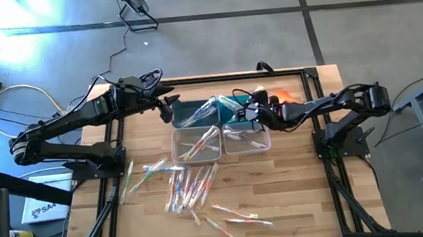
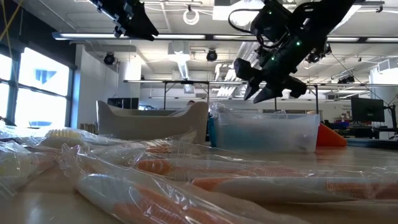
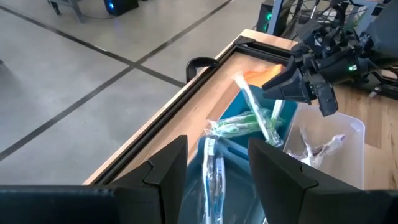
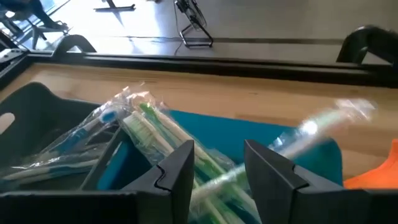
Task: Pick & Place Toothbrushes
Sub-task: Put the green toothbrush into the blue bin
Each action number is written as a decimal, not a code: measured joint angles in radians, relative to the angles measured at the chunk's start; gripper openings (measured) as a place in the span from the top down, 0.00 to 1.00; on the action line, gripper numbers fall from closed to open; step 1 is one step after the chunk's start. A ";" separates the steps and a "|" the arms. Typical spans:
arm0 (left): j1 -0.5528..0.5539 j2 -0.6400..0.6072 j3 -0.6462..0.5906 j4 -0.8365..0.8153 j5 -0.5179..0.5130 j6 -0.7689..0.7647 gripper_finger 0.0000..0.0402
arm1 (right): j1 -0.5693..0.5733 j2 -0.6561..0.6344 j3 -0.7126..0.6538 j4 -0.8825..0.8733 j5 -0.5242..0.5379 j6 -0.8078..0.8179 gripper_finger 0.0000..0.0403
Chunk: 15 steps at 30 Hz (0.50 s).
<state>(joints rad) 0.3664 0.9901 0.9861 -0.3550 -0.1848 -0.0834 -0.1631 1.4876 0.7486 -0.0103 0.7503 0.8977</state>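
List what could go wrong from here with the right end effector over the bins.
1. The green toothbrushes lean out over the teal bin rim; one might tip onto the table.
2. The right end effector hangs just above them, jaws parted, and may snag a wrapper when it lifts.

Bins (image 1: 219,141) crowd table (image 1: 304,195) middle; right corner bare

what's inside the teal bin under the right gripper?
The teal bin holds wrapped green-handled toothbrushes, several leaning out over its rim. The right gripper hovers above it with fingers parted. The bin's floor beneath the wrappers is covered, so no count is possible.
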 joint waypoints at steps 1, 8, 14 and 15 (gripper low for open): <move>0.000 0.000 0.000 0.000 0.000 0.000 0.59 | 0.000 -0.005 0.000 0.001 0.001 -0.008 0.67; 0.000 0.000 0.000 0.001 -0.001 0.000 0.59 | 0.000 -0.105 0.000 0.005 -0.020 -0.159 0.68; 0.000 0.000 0.000 0.002 -0.008 0.000 0.59 | -0.051 -0.249 0.000 -0.002 -0.242 -0.308 0.80; 0.000 0.000 0.000 0.002 -0.008 0.000 0.59 | -0.065 -0.270 0.000 -0.006 -0.281 -0.330 0.84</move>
<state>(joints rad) 0.3664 0.9901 0.9863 -0.3527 -0.1932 -0.0834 -0.2284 1.2179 0.7490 -0.0160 0.4694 0.5675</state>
